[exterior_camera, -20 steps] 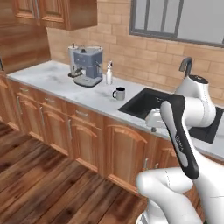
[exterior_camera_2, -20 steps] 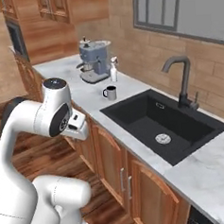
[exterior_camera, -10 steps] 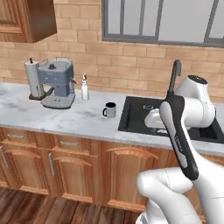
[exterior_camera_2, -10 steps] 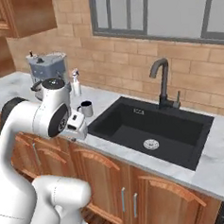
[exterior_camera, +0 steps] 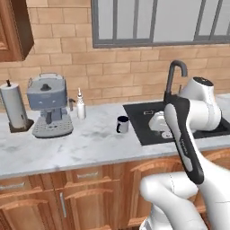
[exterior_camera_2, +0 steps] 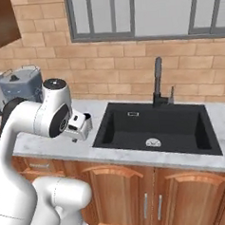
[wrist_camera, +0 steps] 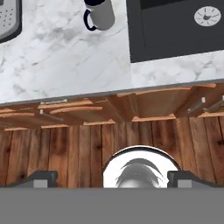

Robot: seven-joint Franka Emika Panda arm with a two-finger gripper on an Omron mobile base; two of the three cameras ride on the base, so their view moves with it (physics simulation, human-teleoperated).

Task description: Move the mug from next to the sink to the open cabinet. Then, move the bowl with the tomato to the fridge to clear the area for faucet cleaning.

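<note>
The white Franka arm is being held folded, with its elbow raised and its forearm bent back down, so that the two-finger gripper (wrist_camera: 111,178) is hanging in front of the cabinet fronts, out from the counter edge, and is pointing down at the floor. In the hand view the two small dark fingertips (wrist_camera: 43,177) are being shown far apart at the bottom corners, so the jaws are spread wide, and nothing is being held between them. In the right base view the white hand (exterior_camera_2: 77,128) is seen just below the raised elbow, at the counter's front edge.

A white marble countertop (exterior_camera: 85,143) is being carried on light-brown wooden base cabinets (exterior_camera_2: 122,197) with slim metal handles, over a dark wooden plank floor (wrist_camera: 78,148). Behind it a tan brick wall (exterior_camera: 112,76) with a grey-framed window (exterior_camera_2: 140,12) is seen. A grey-blue espresso machine (exterior_camera: 48,110), a paper towel roll on a stand (exterior_camera: 14,108) and a small white bottle (exterior_camera: 81,105) are standing along the wall.

The small pale grey-white mug with a dark navy rim and handle (wrist_camera: 99,14) is standing upright on the marble, ahead of the gripper and a little to its left in the hand view, well apart from the fingertips. The black rectangular sink with a round silver drain (exterior_camera_2: 156,125) is lying just beside the mug, ahead and to the right of the gripper, and the tall matte-black gooseneck faucet (exterior_camera_2: 158,82) is rising behind it.
</note>
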